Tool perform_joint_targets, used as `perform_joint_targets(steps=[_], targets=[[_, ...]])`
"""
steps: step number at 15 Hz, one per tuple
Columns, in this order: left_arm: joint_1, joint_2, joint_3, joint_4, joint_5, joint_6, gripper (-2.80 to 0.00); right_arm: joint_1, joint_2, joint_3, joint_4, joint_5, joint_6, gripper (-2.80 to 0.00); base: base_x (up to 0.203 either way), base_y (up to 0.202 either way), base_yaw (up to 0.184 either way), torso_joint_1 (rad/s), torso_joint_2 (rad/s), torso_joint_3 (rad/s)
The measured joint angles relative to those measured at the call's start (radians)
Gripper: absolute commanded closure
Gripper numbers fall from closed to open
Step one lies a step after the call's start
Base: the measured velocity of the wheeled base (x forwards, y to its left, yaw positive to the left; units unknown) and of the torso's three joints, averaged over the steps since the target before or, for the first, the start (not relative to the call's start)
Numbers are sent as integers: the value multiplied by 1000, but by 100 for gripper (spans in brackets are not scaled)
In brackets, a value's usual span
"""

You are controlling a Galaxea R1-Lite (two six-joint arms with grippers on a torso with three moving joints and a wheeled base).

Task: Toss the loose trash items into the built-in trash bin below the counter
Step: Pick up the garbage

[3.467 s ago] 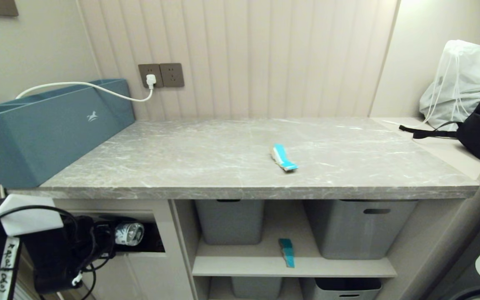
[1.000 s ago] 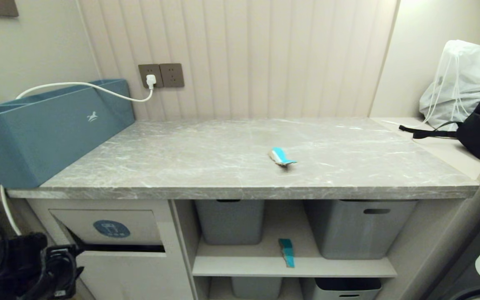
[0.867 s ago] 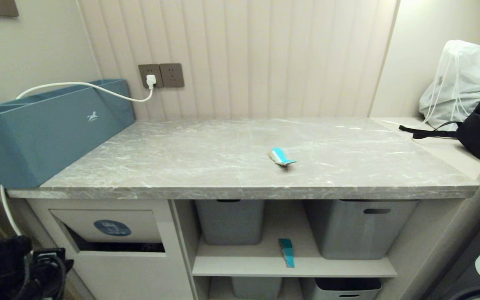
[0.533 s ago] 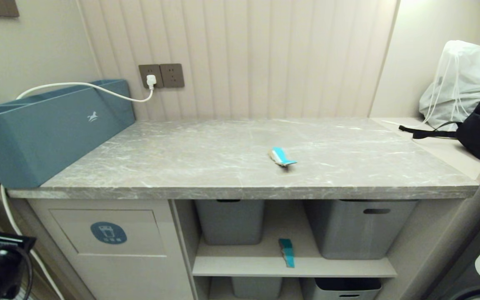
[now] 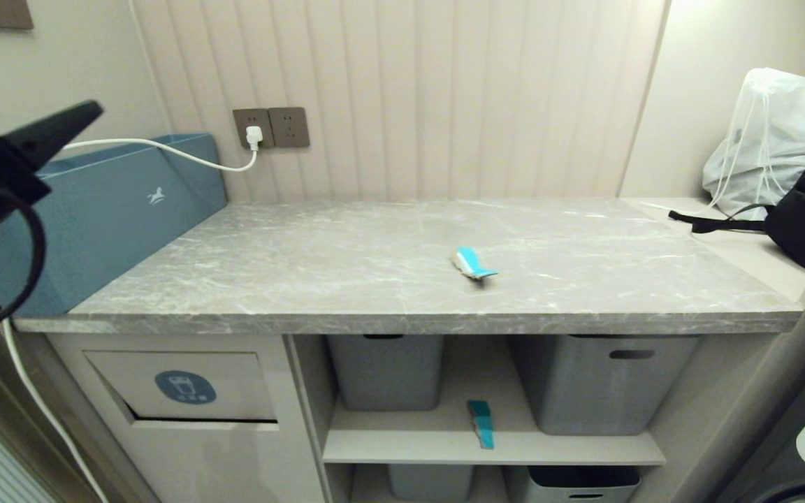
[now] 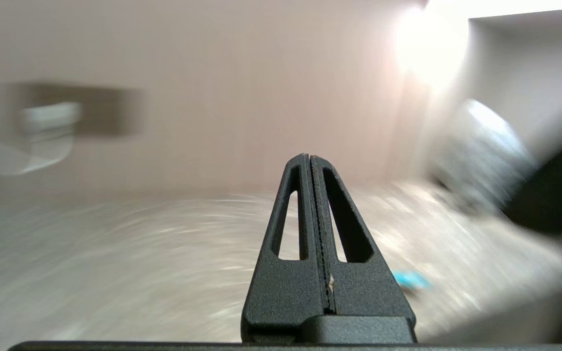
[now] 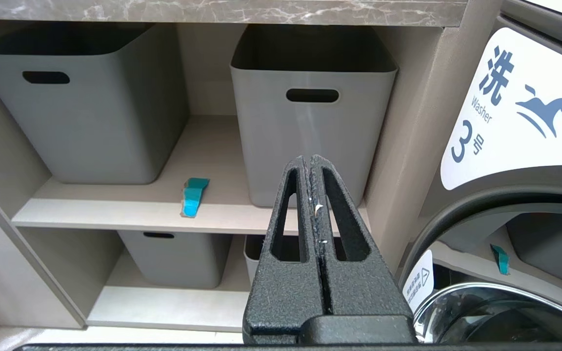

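1. left gripper [image 5: 60,129] raised at far left, above the counter [image 5: 346,279] level, in front of the blue box [image 5: 116,209]; fingers pressed together, nothing between them in the left wrist view, tip aimed out over the counter
2. built-in trash bin [image 5: 186,388] below the counter's left end, flap with blue icon nearly closed, thin dark gap along its lower edge
3. no bottle in view anywhere
4. teal wrapper [image 5: 474,263] lies loose on the counter, right of centre, well apart from the left gripper
5. second teal wrapper [image 5: 481,423] on the shelf under the counter, between two grey tubs [image 5: 385,370]
6. step in hand, my read: reach for the counter wrapper; next move calls for opening the claw, travelling right across the counter, coming down flat on a thin crumpled thing
7. right gripper [image 7: 312,161] parked low, right of the counter, facing the shelves; closed and empty
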Motion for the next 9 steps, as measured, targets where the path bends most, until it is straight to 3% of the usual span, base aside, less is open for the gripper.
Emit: perform_joint_targets(steps=[2,3,6,9], targets=[[-192,81,-113,107,-31,140,0,0,0,0,0,0,0,0,0,0,0,0,0,0],[-285,133,-155,157,-22,216,-280,0,0,0,0,0,0,0,0,0,0,0,0,0],[-454,285,-211,229,18,412,-280,0,0,0,0,0,0,0,0,0,0,0,0,0],[-518,431,-302,242,134,537,-280,0,0,0,0,0,0,0,0,0,0,0,0,0]])
